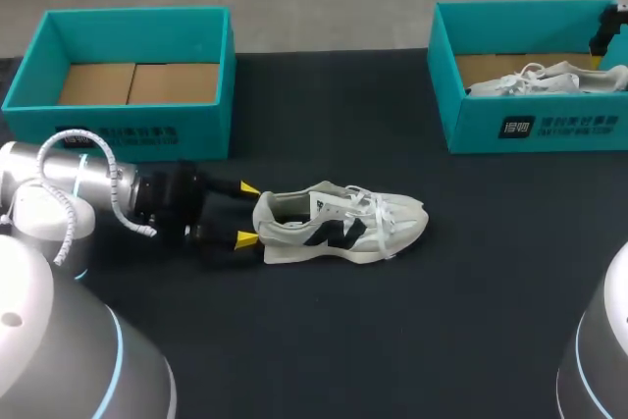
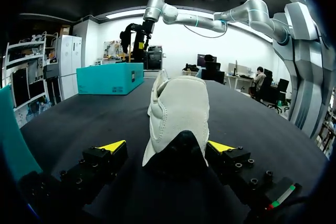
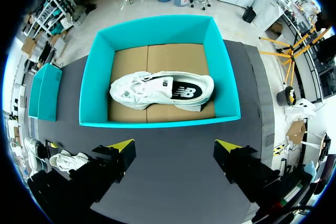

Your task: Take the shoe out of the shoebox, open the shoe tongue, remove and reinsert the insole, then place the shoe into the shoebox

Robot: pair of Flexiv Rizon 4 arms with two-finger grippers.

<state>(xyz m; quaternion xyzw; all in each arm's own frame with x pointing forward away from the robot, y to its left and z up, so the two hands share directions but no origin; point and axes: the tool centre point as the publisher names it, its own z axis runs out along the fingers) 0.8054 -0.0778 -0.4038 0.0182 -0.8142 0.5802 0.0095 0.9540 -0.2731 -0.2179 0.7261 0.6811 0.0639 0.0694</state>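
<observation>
A pale grey-white sneaker (image 1: 339,223) with a dark side logo stands upright on the black table (image 1: 392,340), toe pointing right. My left gripper (image 1: 245,213) is open, one yellow-tipped finger on each side of the heel. In the left wrist view the sneaker's heel (image 2: 178,108) sits between the fingers of the left gripper (image 2: 168,148), with a gap on one side. My right gripper (image 3: 175,148) hangs open above the right teal shoebox (image 3: 157,121). A second white sneaker (image 3: 163,90) lies in that box.
An open teal shoebox (image 1: 128,120) with a bare cardboard floor stands at the back left, close behind my left arm. The right shoebox (image 1: 530,130) stands at the back right. The table's front edge lies near the robot's bases.
</observation>
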